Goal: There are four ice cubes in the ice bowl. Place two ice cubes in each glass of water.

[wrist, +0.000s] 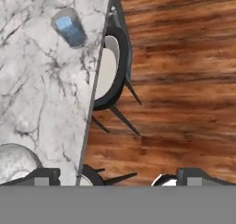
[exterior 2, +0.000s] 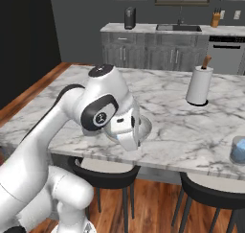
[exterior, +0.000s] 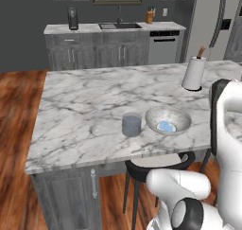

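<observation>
A: Left base view first. We log the ice bowl (exterior: 168, 119) on the marble bench (exterior: 85, 101), near the front edge, with pale blue ice cubes (exterior: 166, 126) lying at its bottom; how many are in there we cannot count. A glass of water (exterior: 131, 124) stands just beside the bowl on its left, apart from it.

B: Right base view: our arm covers most of the bowl, only a bit of rim showing. A second glass (exterior 2: 238, 151) sits at the far right of the bench, with something blue in it.

A: Hand view: that second glass appears top left with a blue block inside, likely a cube. The fingers (wrist: 117, 177) stand wide apart, holding nothing, poised over the bench edge and the stools (wrist: 108, 71).

B: Handling, as we judge it: the cubes are small, light, hard and slick. We should close on two flat opposite faces, squarely, or one will squirt out. The glossy bowl may slide if nudged.
</observation>
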